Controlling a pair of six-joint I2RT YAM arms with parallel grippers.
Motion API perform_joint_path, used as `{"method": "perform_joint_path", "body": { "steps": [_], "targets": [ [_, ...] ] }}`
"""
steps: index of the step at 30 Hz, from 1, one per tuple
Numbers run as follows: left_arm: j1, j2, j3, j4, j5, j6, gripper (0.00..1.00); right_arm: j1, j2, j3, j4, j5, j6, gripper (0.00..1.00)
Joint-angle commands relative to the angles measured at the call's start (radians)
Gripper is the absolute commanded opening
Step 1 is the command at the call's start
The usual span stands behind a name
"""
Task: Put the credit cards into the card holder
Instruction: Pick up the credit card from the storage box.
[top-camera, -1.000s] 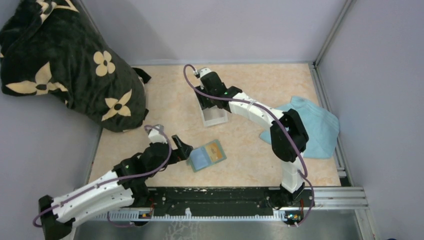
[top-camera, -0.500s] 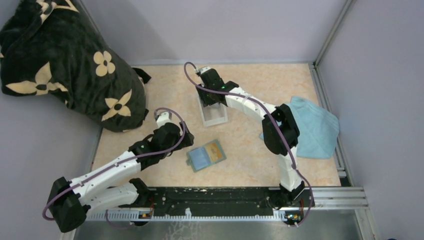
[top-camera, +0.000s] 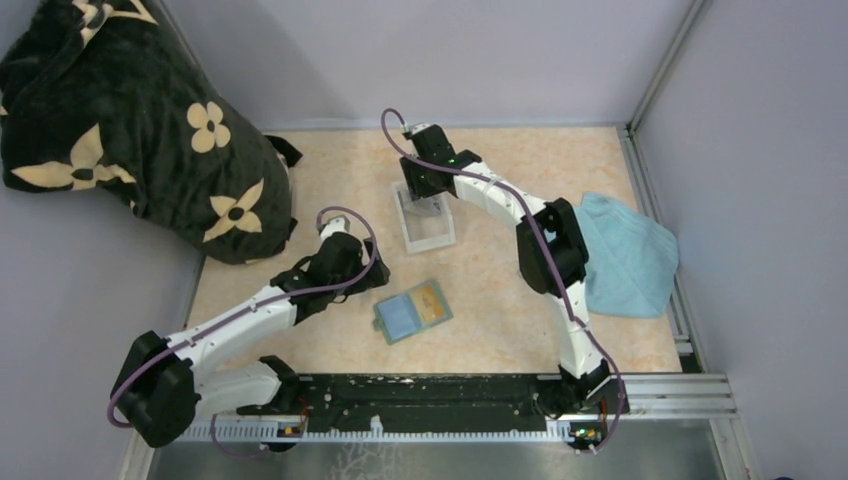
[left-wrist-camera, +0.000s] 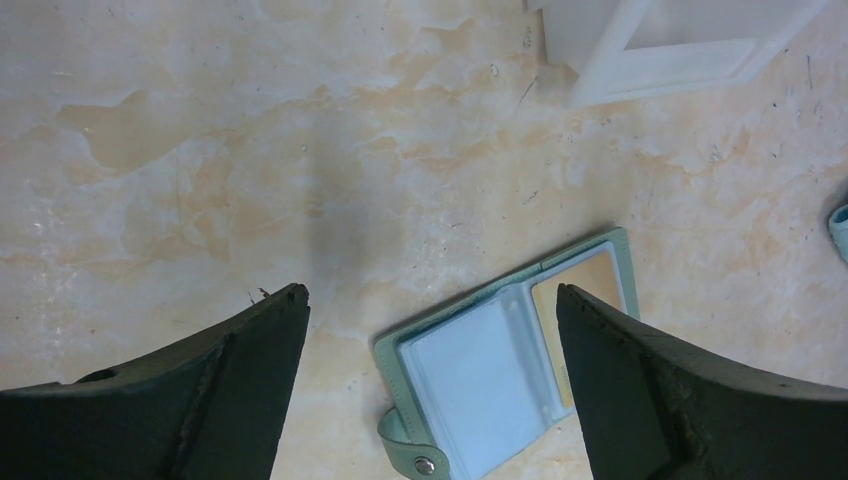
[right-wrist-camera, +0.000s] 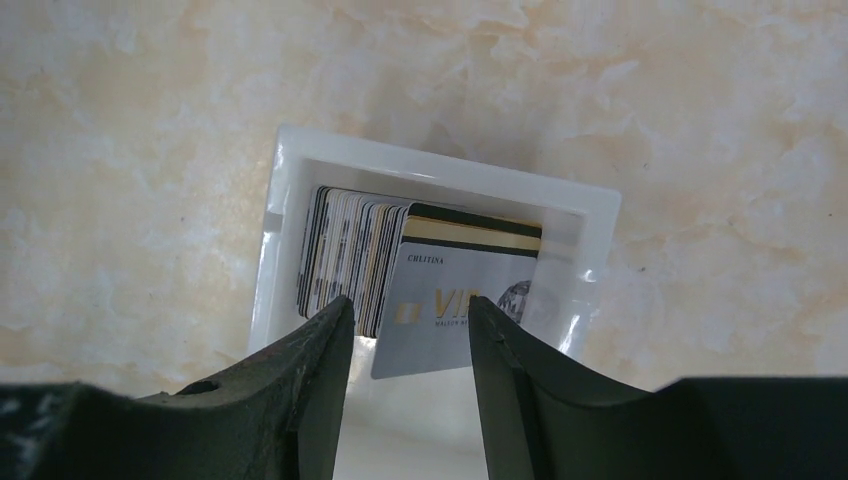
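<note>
empty part-spread right jaws have reached the credit cards (right-wrist-camera: 450, 290) to pick one; wide left jaws have quit the card holder (left-wrist-camera: 470, 370).

Left gripper (left-wrist-camera: 430, 290) gapes wide; right gripper (right-wrist-camera: 410, 300) half-spread.

Boxed in by plain lilac-grey walls (top-camera: 450, 60) far, left and right. Mottled peach-and-cream tabletop (top-camera: 500, 320), scuffed in places. Aluminium post (top-camera: 662, 60) in the far right corner; black rail (top-camera: 430, 392) along the near edge. Soft, even light.
</note>
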Motion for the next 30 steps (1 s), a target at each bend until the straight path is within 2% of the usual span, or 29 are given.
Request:
{"method": "perform_joint_path", "body": {
  "steps": [1, 10, 18, 30],
  "targets": [
    [0.019, 0.034, 0.023, 0.059, 0.034, 0.028, 0.99, -0.018, 0.041, 0.075, 0.016, -0.056, 0.024, 0.46],
    [0.043, 0.065, 0.021, 0.086, 0.052, 0.036, 0.98, -0.02, 0.068, 0.066, 0.019, -0.121, 0.069, 0.45],
    [0.065, 0.071, 0.006, 0.105, 0.077, 0.047, 0.98, -0.02, 0.061, 0.046, 0.03, -0.199, 0.12, 0.37],
    [0.106, 0.157, 0.023, 0.164, 0.091, 0.068, 0.99, -0.014, 0.057, 0.052, 0.016, -0.217, 0.148, 0.26]
  ]
}}
